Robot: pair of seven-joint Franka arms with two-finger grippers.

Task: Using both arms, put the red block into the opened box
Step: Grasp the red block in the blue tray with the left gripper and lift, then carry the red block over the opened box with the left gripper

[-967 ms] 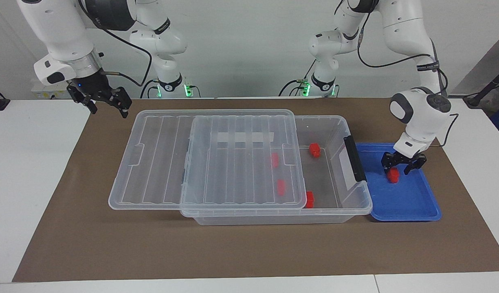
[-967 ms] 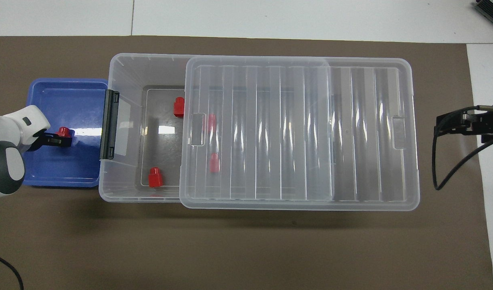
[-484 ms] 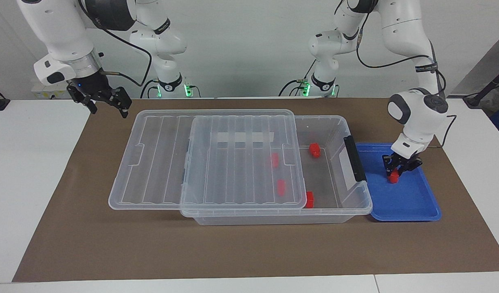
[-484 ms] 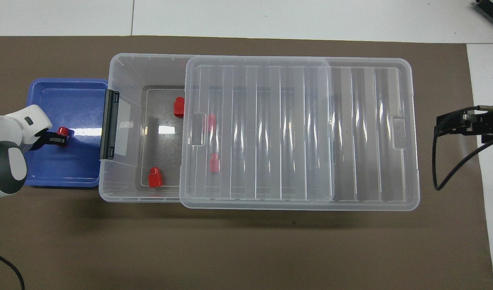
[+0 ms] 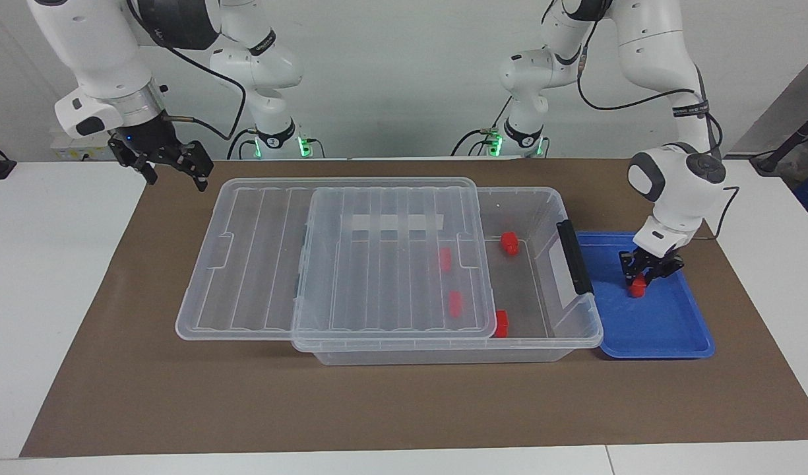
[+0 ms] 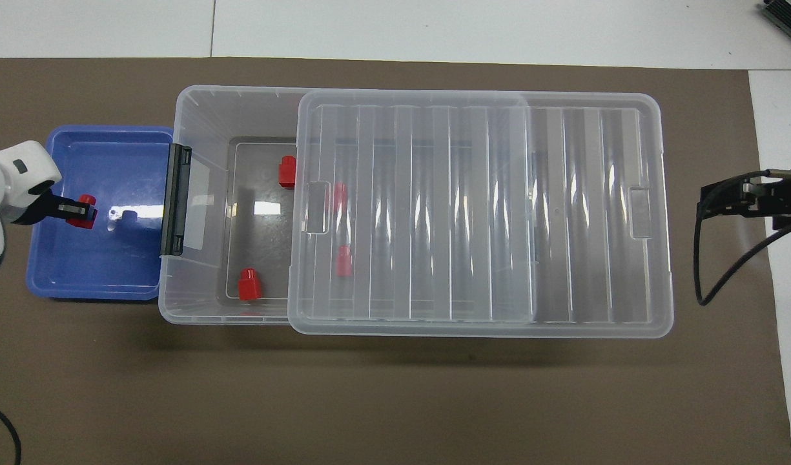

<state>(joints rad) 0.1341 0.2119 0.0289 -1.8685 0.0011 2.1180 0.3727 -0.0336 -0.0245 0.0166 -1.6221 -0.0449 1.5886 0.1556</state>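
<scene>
My left gripper (image 5: 638, 282) is a little above the blue tray (image 5: 674, 330), shut on a small red block (image 5: 636, 286). From overhead, that block (image 6: 82, 210) shows between the left gripper's (image 6: 79, 210) black fingers, over the tray floor (image 6: 98, 271). The clear box (image 5: 542, 198) lies beside the tray. Its ribbed lid (image 5: 390, 257) is slid toward the right arm's end, so the end by the black handle (image 5: 574, 257) is uncovered. Several red blocks (image 5: 509, 242) lie inside. My right gripper (image 5: 173, 173) hangs open above the mat's edge, waiting.
A brown mat (image 5: 404, 402) covers the table's middle, with white table (image 5: 47, 264) around it. The box (image 6: 195, 161) and its shifted lid (image 6: 479, 213) span most of the mat's width. A black cable (image 6: 708, 258) trails by the right gripper (image 6: 724, 200).
The left gripper's fingers closed on the red block in the tray. From overhead, gripper and block then shifted a little away from the box. The right arm stayed still.
</scene>
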